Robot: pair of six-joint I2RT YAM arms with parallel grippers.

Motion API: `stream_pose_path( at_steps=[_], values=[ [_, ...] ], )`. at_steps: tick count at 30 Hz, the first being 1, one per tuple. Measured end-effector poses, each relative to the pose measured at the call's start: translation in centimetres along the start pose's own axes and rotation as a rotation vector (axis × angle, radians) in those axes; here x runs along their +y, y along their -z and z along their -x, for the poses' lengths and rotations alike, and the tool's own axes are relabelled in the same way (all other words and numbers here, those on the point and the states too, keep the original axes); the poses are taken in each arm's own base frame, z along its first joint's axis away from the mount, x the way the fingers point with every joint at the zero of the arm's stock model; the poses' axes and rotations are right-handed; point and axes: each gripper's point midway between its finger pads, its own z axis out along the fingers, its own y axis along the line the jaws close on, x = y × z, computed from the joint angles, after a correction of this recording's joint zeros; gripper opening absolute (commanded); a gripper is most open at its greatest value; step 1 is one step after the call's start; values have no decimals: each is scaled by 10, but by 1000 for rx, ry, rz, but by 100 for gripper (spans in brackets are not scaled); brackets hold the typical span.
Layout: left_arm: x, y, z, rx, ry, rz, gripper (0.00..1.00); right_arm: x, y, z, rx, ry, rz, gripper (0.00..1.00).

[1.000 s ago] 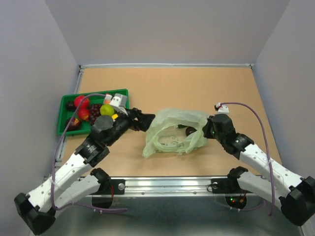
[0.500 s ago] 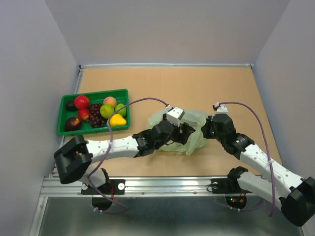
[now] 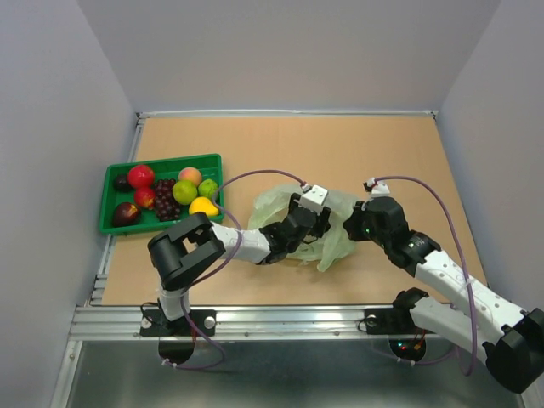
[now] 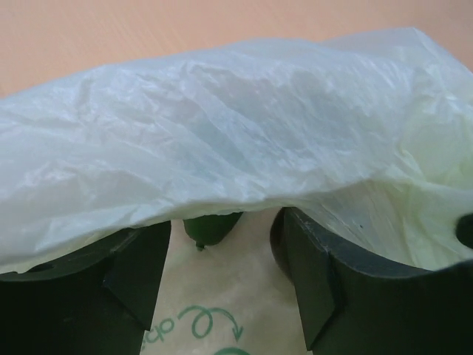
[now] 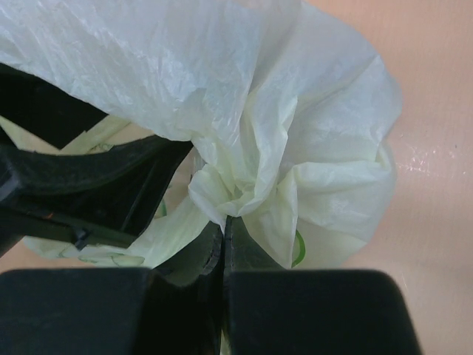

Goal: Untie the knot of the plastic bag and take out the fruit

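L pincer (image 4: 222, 255) is released. Its jaws are spread wide and pushed in under the upper film of the thin, crinkly, translucent pale lime-green plastic bag (image 4: 244, 126). A small dark-green fruit piece (image 4: 211, 228), prob. the avocado, is seen just ahead in line w/ the gap between the fingers. It is not gripped, and it rests on the bag's printed lower film.

R pincer (image 5: 224, 240) is clenched on a bunched gather of film at the bag's right side, so the mouth is held up and open. Whether that gather is the knot can't be told. No tied lump w/ a tail is made out in any view.

From above, the bag (image 3: 276, 204) lies mid-table on the brown tabletop (image 3: 340, 144), w/ both pincers at it: L (image 3: 321, 224) inside, R (image 3: 349, 228) at the edge. Well apart to the left, the green plastic tray (image 3: 161, 161) is loaded w/ a bright red apple (image 3: 140, 176), a lime-green round fruit (image 3: 184, 192), a yellow pear shape (image 3: 203, 206) etc.

Step judged: untying is done and fruit removal is near its end, w/ the dark-green piece and a dark round fruit still in the bag.

Next move: L jaws are to be eased fwd around the piece and closed gently on the fruit alone, w/o film trapped. The piece is then to be drawn out through the mouth toward the tray, w/ R's hold on the film needed throughout.
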Motion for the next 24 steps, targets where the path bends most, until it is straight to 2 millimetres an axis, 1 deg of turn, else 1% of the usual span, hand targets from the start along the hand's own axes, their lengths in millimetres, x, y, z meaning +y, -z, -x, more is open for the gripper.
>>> stream_pose_path(
  at_steps=[2,3,5,7,11,14,19,20,22,23,24],
  values=[
    [2,-7,1,-19,3,7,83,1,0,-1,4,4,6,0],
    [3,-11,4,-39,6,6,84,2,0,-2,9,7,10,0],
    [4,-17,1,-50,5,7,86,4,-2,-6,29,16,24,0],
    [3,-23,-2,-65,2,3,86,7,-4,-11,55,23,43,1],
    [4,-42,-16,-72,-3,7,85,13,-4,-17,87,33,82,1],
    [10,-54,-27,-66,-4,22,82,18,-3,-20,104,39,114,1],
    [17,-69,-36,-76,-3,28,69,24,-2,-24,126,43,151,0],
    [16,-70,-36,-78,-3,22,62,25,-2,-25,128,43,157,0],
    [14,-72,-37,-86,0,6,53,26,-1,-25,131,42,161,0],
    [11,-72,-37,-92,2,-4,32,26,-1,-25,131,42,162,0],
    [10,-73,-37,-97,8,-12,26,26,-1,-25,131,42,163,0]
  ],
)
